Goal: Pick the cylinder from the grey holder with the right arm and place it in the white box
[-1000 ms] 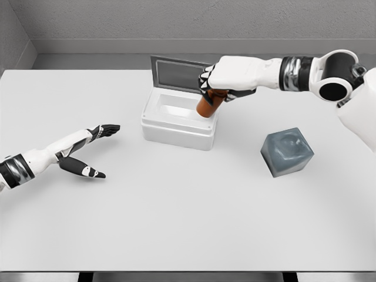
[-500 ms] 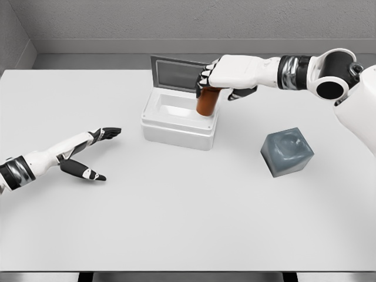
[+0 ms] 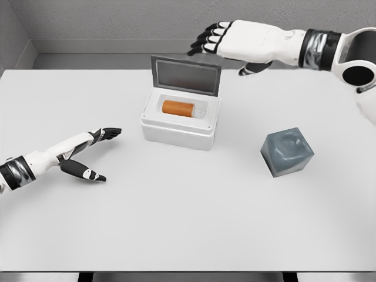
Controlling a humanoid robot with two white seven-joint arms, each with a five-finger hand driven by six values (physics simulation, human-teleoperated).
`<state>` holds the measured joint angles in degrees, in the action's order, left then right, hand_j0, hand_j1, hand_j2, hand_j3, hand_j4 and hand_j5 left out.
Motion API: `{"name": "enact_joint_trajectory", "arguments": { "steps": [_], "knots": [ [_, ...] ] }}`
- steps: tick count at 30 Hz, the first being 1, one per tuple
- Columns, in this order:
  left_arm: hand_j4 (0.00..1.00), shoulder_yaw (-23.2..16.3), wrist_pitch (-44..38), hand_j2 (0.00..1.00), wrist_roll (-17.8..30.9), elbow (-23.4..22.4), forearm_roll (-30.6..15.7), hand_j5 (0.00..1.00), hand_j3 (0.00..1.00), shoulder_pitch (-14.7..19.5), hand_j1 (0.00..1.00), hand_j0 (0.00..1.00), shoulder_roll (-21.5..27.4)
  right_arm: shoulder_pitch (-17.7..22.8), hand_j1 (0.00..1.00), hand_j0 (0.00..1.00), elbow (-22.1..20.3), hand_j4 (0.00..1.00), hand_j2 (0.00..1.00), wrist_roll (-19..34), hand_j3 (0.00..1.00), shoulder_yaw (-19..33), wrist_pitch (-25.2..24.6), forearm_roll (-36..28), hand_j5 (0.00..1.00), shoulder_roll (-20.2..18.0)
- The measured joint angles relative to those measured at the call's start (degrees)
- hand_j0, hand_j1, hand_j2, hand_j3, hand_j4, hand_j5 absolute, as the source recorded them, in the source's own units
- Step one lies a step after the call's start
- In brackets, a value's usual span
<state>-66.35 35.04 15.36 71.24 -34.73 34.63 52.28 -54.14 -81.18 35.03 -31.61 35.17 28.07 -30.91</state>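
An orange cylinder (image 3: 178, 108) lies on its side inside the white box (image 3: 176, 130), whose grey lid (image 3: 185, 76) stands up at the back. My right hand (image 3: 226, 47) hovers above and behind the box with its fingers spread and nothing in them. The grey holder (image 3: 286, 151), a tilted cube with a hollow top, stands to the right of the box with nothing in it. My left hand (image 3: 91, 153) rests open over the table at the left, well apart from the box.
The white table (image 3: 188, 217) spreads around everything, its front edge near the bottom of the view. A grey wall (image 3: 117, 23) runs along the back, just behind the box lid.
My right hand has let go of the cylinder, which now lies in the box, and has risen up and back with fingers spread. The left arm has barely moved.
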Motion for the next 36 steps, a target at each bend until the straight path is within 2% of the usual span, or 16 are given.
{"name": "enact_joint_trajectory", "arguments": {
  "steps": [4,6,9,10,11,12,16,20,23,28,36],
  "knots": [
    [1.0,0.03,-0.02,1.0,-0.25,-0.11,-0.26,1.0,1.0,3.25,1.0,1.0,-0.42,2.28,1.0,1.0,-0.8,1.0,1.0,0.0,1.0,3.58,0.01,-4.2,1.0,-3.94],
    [1.0,0.06,-0.02,1.0,-0.37,-0.2,-1.24,1.0,1.0,7.02,1.0,1.0,-1.1,6.06,1.0,1.0,-1.24,1.0,1.0,0.01,1.0,3.79,0.03,-4.95,1.0,-5.61],
    [1.0,0.2,-0.03,1.0,-0.46,-0.51,-3.32,1.0,1.0,12.03,1.0,1.0,-3.37,8.78,1.0,1.0,-1.79,1.0,1.0,0.01,1.0,3.34,0.04,-5.45,1.0,-9.39],
    [1.0,0.31,-0.03,1.0,-0.46,-1.13,-4.18,1.0,1.0,14.14,1.0,1.0,-4.51,9.4,1.0,1.0,-1.85,1.0,1.0,0.01,1.0,3.51,0.05,-5.55,1.0,-10.74],
    [1.0,0.47,-0.02,1.0,-0.44,-2.45,-4.91,1.0,1.0,16.61,1.0,1.0,-6.14,12.04,1.0,1.0,-1.8,1.0,1.0,0.02,1.0,4.76,0.08,-5.59,1.0,-11.97],
    [1.0,0.59,-0.03,1.0,-0.43,-4.02,-5.45,1.0,1.0,17.58,1.0,1.0,-7.92,13.89,1.0,1.0,-1.74,1.0,1.0,0.02,1.0,6.48,0.1,-5.6,1.0,-12.96],
    [1.0,2.55,-0.01,1.0,-0.07,-10.86,-6.14,1.0,1.0,19.07,1.0,1.0,-15.21,15.73,1.0,1.0,-1.64,1.0,1.0,0.01,1.0,9.96,0.02,-5.78,1.0,-15.96],
    [1.0,3.84,-0.01,1.0,0.69,-17.66,-5.87,1.0,1.0,20.65,1.0,1.0,-21.01,15.82,1.0,1.0,-1.62,1.0,1.0,0.0,1.0,10.72,0.0,-5.85,1.0,-16.8],
    [1.0,4.07,0.0,1.0,2.47,-22.07,-5.11,1.0,1.0,20.57,1.0,1.0,-24.01,15.73,1.0,1.0,-1.67,1.0,1.0,0.0,1.0,10.3,0.0,-5.88,1.0,-16.94],
    [1.0,4.1,0.02,1.0,4.07,-24.61,-3.22,1.0,1.0,20.39,1.0,1.0,-26.16,15.73,1.0,1.0,-1.68,1.0,1.0,0.0,1.0,9.91,0.0,-5.89,1.0,-16.94],
    [1.0,4.17,0.02,1.0,5.02,-24.89,-2.79,1.0,1.0,20.48,1.0,1.0,-26.21,15.65,1.0,1.0,-1.69,1.0,1.0,0.0,1.0,9.75,0.0,-5.9,1.0,-16.88]
  ]
}}
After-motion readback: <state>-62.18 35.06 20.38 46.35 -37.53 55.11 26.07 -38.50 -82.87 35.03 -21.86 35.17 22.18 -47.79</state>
